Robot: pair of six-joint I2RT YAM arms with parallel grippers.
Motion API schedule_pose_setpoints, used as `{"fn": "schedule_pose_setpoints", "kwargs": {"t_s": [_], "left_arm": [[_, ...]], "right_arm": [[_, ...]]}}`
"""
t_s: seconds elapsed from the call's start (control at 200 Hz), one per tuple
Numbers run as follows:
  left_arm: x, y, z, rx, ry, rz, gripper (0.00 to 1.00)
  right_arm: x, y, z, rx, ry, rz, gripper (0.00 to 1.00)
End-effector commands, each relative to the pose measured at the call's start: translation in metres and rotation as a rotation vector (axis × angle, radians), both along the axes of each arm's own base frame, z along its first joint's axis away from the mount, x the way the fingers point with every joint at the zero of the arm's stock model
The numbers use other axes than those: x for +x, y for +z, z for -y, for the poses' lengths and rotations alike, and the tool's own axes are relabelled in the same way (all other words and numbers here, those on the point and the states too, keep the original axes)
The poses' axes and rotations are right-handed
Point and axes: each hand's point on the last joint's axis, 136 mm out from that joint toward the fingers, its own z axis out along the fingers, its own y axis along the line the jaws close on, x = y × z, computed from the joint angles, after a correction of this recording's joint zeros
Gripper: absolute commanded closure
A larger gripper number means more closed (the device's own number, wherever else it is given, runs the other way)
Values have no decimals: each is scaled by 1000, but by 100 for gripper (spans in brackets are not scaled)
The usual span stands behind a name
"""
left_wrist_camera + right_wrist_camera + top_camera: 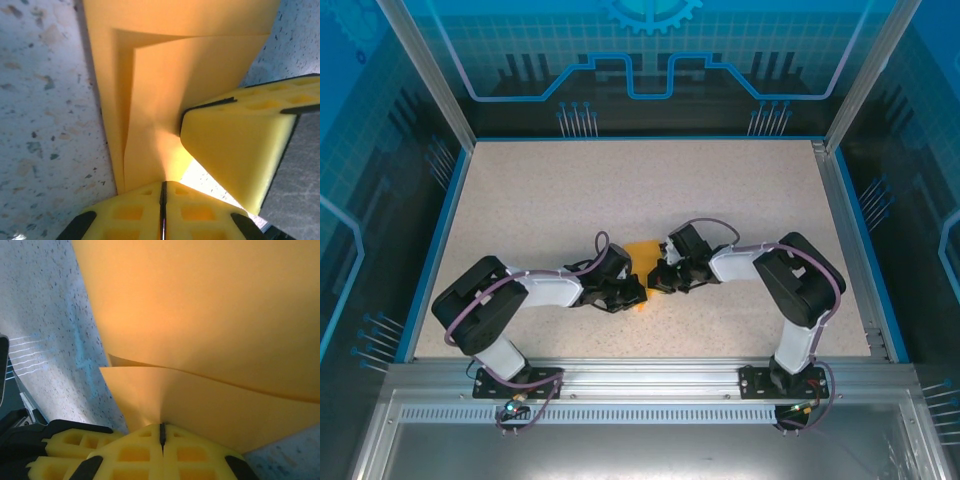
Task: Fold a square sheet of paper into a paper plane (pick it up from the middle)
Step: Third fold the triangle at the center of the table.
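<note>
The square sheet of paper (642, 254) is bright orange and lies folded over itself at the table's middle, between my two grippers. In the left wrist view the paper (175, 75) shows two overlapping layers, and its near edge runs into the closed seam of my left gripper (163, 187). The right gripper's yellow finger (235, 135) presses in from the right. In the right wrist view the paper (210, 315) rises as two curved layers from my right gripper (161, 429), which is shut on its edge. From above, the left gripper (634, 292) and right gripper (656, 280) nearly touch. A paper plane is out of view.
The speckled beige table (650, 180) stretches wide behind and beside the grippers. A blue rim (440, 235) and metal frame posts (425, 75) bound it. The arms' bases sit on the rail (650, 380) at the near edge.
</note>
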Motion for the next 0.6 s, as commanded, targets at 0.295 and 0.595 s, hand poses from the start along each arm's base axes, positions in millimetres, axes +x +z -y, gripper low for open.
{"fn": "schedule_pose_setpoints", "kwargs": {"t_s": [0.295, 0.595], "left_arm": [[-36, -40, -37, 182, -14, -119, 90], [-37, -41, -37, 184, -38, -116, 89]], "right_arm": [[47, -29, 65, -80, -167, 83, 96], [71, 21, 73, 2, -182, 211, 93]]}}
